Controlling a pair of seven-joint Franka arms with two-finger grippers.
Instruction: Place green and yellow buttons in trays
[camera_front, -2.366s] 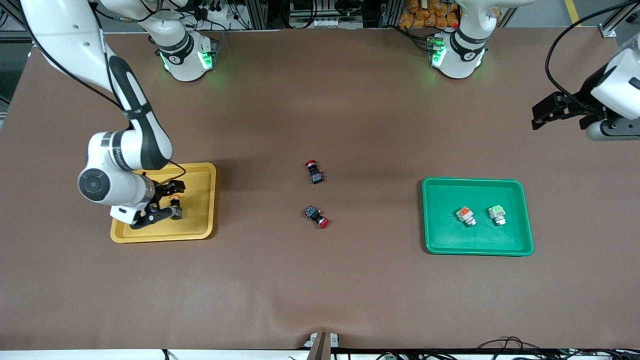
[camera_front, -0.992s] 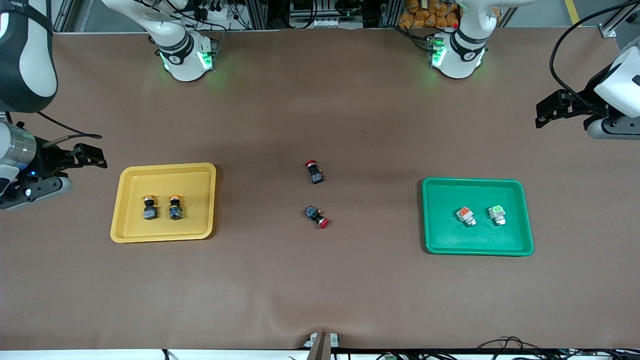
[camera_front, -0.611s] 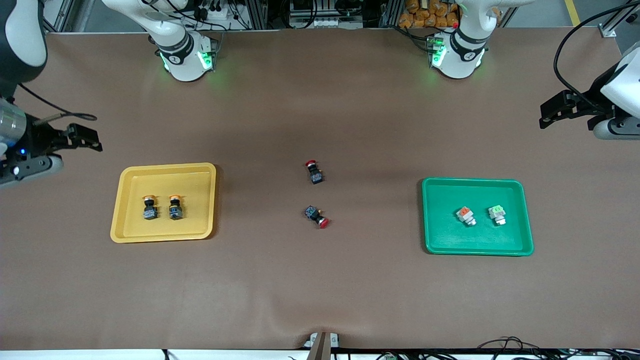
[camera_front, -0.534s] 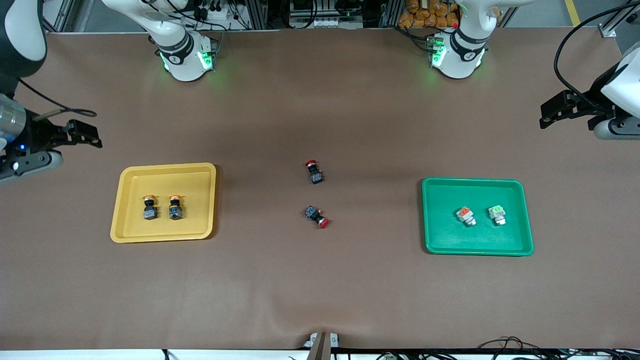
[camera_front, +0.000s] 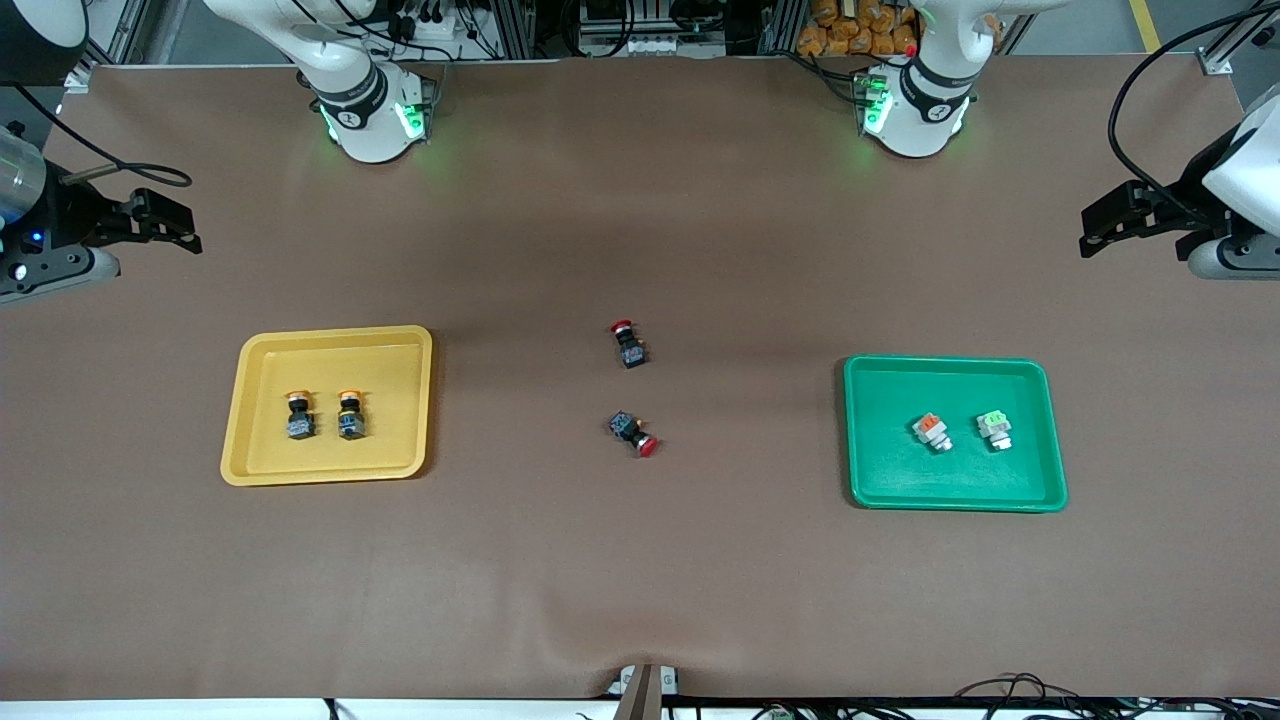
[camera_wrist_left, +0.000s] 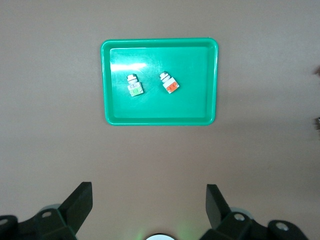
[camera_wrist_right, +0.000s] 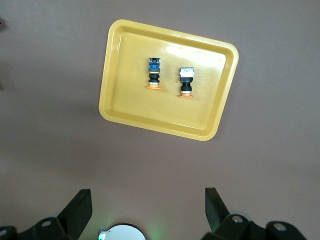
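Two yellow-orange capped buttons (camera_front: 299, 416) (camera_front: 350, 415) lie side by side in the yellow tray (camera_front: 395, 400); they also show in the right wrist view (camera_wrist_right: 154, 74) (camera_wrist_right: 186, 82). The orange-capped white button (camera_front: 932, 431) and the light green-capped one (camera_front: 994, 429) lie in the green tray (camera_front: 885, 440), and show in the left wrist view (camera_wrist_left: 169, 83) (camera_wrist_left: 134, 86). My right gripper (camera_front: 175, 225) is open and empty, high over bare table at the right arm's end. My left gripper (camera_front: 1100, 225) is open and empty, raised at the left arm's end.
Two black-bodied buttons with red caps (camera_front: 627, 343) (camera_front: 633, 433) lie on the brown table mat midway between the trays. The arms' bases stand along the table edge farthest from the front camera.
My right gripper has let go of a yellow button in the yellow tray, risen and drawn back toward the right arm's end of the table. The left arm has hardly moved.
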